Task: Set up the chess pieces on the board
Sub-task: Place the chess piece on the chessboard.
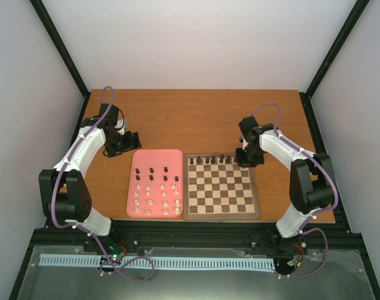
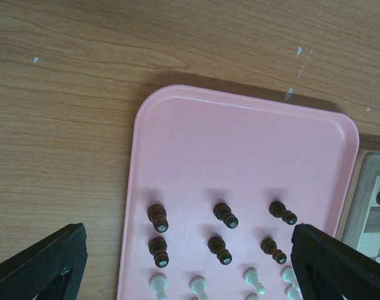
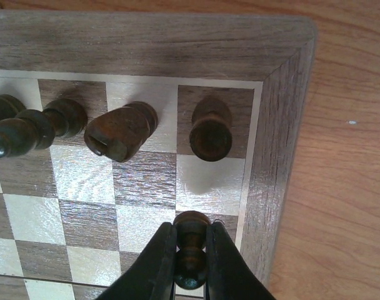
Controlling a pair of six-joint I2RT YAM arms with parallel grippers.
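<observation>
The wooden chessboard (image 1: 221,187) lies right of centre, with several dark brown pieces (image 1: 209,160) along its far row. My right gripper (image 3: 190,250) is shut on a dark brown pawn (image 3: 191,228) just above the board's far right corner (image 3: 284,94), beside the standing back-row pieces (image 3: 210,128). In the top view it hovers at that corner (image 1: 245,156). My left gripper (image 1: 124,142) is open and empty beyond the pink tray (image 1: 156,157). Its wrist view shows the dark pieces (image 2: 222,215) and cream-white pieces (image 2: 198,286) standing on the tray, with the fingers (image 2: 330,262) at either side.
The pink tray (image 2: 240,144) sits directly left of the board, holding rows of dark and cream-white pegs. Brown tabletop (image 1: 190,119) stretches behind both. Black frame posts and white walls enclose the table.
</observation>
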